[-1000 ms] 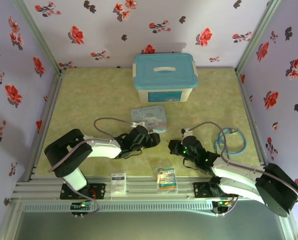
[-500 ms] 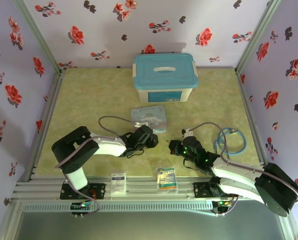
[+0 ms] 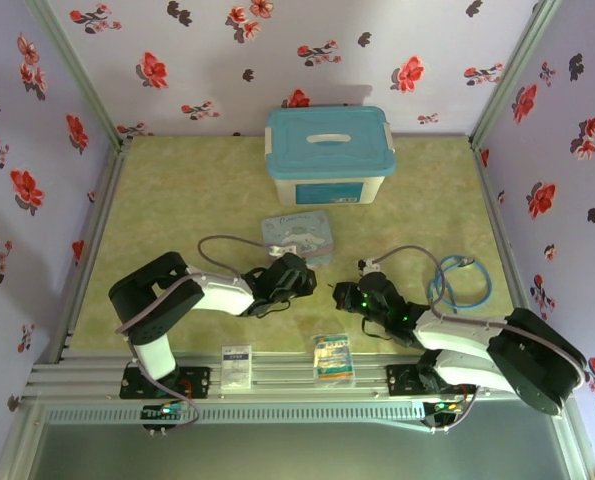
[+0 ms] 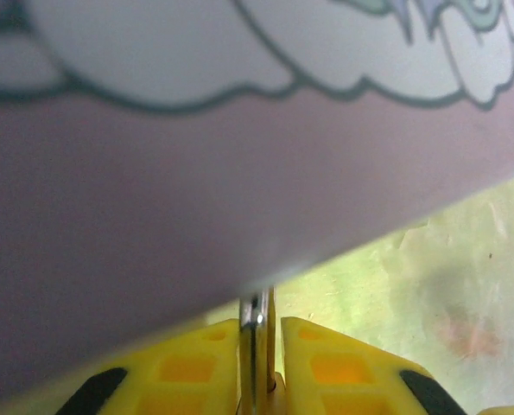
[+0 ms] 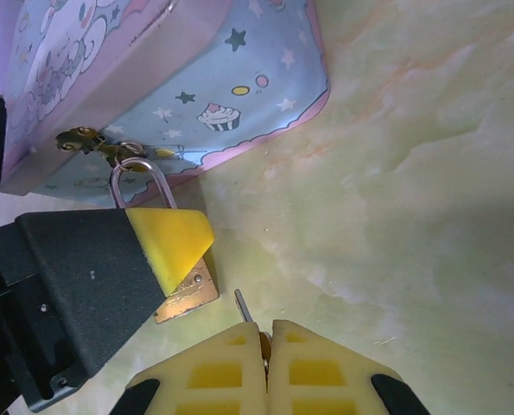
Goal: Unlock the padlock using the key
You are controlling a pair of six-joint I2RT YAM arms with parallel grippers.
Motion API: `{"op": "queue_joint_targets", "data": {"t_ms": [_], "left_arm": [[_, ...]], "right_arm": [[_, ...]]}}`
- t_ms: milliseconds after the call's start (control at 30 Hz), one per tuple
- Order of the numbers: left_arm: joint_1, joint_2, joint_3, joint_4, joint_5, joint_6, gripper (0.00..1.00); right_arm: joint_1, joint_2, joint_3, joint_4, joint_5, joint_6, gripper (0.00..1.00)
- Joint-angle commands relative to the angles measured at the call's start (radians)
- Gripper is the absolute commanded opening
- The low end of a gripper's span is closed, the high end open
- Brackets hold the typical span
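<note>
On the metal rail (image 3: 277, 372) along the near edge, between the two arm bases, lie a white packet (image 3: 237, 364) and a blue-and-yellow packet (image 3: 333, 357), both flat. Just beyond them the arms reach inward over the pale green table (image 3: 177, 200), and their wrists nearly meet in the middle. The right gripper (image 5: 268, 327) is clenched, its yellow pads pressed together on the key (image 5: 242, 304), whose short silvery tip pokes out from between them. That tip lies just beside the lower corner of the padlock (image 5: 190, 291), with a sliver of table showing between the two. The left gripper (image 4: 261, 333) is clamped on the padlock. In the right wrist view one black finger with a yellow pad (image 5: 170, 242) covers the upper part of the brass body. In the left wrist view a thin strip of silver metal sits pinched between both pads. The padlock's shackle (image 5: 140, 180) runs up through a gold hasp (image 5: 79, 138) on the side of a pastel cartoon tin (image 5: 196, 78), which lies flat on the table just beyond the grippers. To the right a blue cable (image 3: 462, 282) lies coiled. Farther back stands a white storage box (image 3: 329, 158) with a teal lid, near the flower-patterned back wall (image 3: 277, 50).
</note>
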Motion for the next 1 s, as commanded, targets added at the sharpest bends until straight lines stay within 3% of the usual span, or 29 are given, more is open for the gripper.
{"op": "queue_joint_targets", "data": {"t_ms": [0, 167, 367, 567, 800, 967], "left_arm": [[-0.01, -0.005, -0.048, 0.075, -0.025, -0.061, 0.07], [-0.015, -0.023, -0.136, 0.284, -0.07, -0.177, 0.02], [-0.026, -0.09, -0.199, 0.337, -0.159, -0.218, 0.0], [-0.03, -0.133, -0.277, 0.422, -0.207, -0.274, 0.0], [-0.066, -0.158, -0.326, 0.453, -0.28, -0.298, 0.0], [-0.084, -0.163, -0.35, 0.481, -0.298, -0.316, 0.0]], "right_arm": [[-0.006, 0.004, -0.016, 0.098, -0.031, 0.085, 0.0], [-0.007, -0.005, -0.038, 0.103, -0.061, 0.202, 0.0], [-0.006, -0.015, 0.009, 0.018, -0.093, 0.15, 0.0], [-0.015, 0.035, 0.1, -0.004, -0.213, 0.057, 0.0], [-0.058, 0.163, 0.109, 0.164, -0.246, 0.058, 0.0], [-0.081, 0.201, 0.148, 0.258, -0.334, -0.049, 0.0]]}}
